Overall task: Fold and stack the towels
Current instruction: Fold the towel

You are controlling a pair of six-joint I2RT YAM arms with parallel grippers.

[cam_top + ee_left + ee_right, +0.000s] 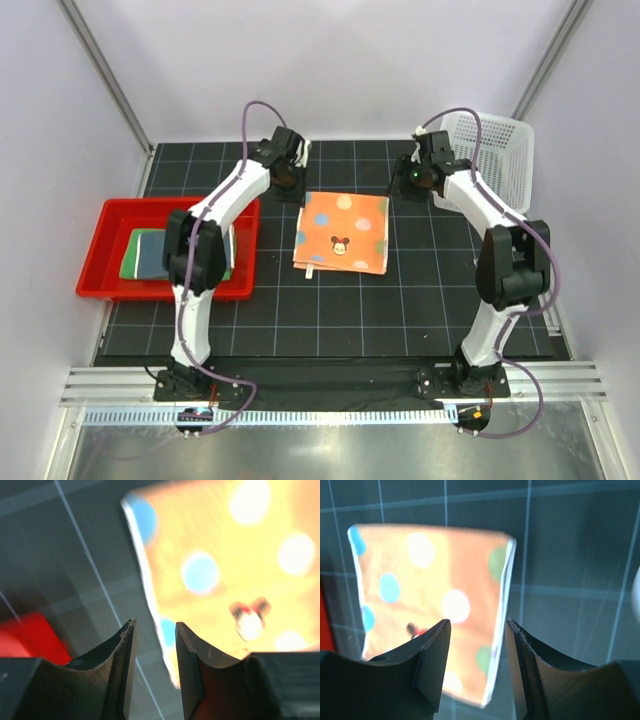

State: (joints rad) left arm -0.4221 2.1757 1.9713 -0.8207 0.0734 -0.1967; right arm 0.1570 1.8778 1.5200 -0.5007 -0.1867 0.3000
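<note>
An orange towel (pixel 342 231) with coloured dots and a cartoon mouse lies folded flat in the middle of the table. My left gripper (pixel 290 180) hovers over its far left corner, open and holding nothing; its wrist view shows the towel's (pixel 225 570) edge below the open left gripper (pixel 155 627). Over the far right corner my right gripper (pixel 412 178) is also open and empty, and in the right wrist view the right gripper (pixel 477 625) hangs above the cloth (pixel 430 600). A green towel (pixel 133 258) with a dark blue towel (pixel 157 250) on it lies in the tray, partly behind the left arm.
The red tray (pixel 100 255) stands at the left of the black gridded mat (pixel 420 300). A white mesh basket (pixel 495 150) sits at the back right, close behind the right arm. White walls close in the sides and back.
</note>
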